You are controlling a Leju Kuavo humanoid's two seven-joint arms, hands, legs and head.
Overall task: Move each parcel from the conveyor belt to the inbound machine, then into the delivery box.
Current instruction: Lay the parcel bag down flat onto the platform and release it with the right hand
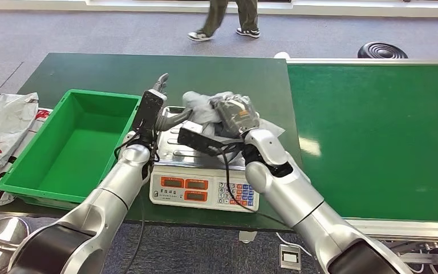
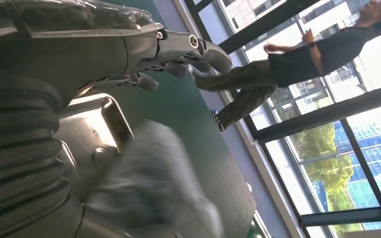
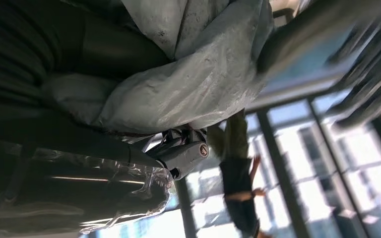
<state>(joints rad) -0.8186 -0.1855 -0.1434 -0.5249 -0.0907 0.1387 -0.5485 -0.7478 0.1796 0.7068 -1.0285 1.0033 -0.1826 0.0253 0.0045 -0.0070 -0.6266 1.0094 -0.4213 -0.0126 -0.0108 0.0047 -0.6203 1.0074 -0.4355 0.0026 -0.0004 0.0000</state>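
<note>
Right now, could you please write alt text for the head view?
The robot's right hand holds a grey parcel over a weighing scale on a green table; its left hand is raised beside it, near an empty green bin.

Parcel-sorting test hall: you see conveyor belt (image 1: 376,137) right of your right hand (image 1: 236,114), weighing scale (image 1: 205,188) beneath it, tall windows (image 2: 337,148).

A dark green table (image 1: 108,71) is carrying a green bin (image 1: 68,142) and a weighing scale (image 1: 202,185), just beside each other. White bags (image 1: 0,123) are lying at the table's left end.
</note>
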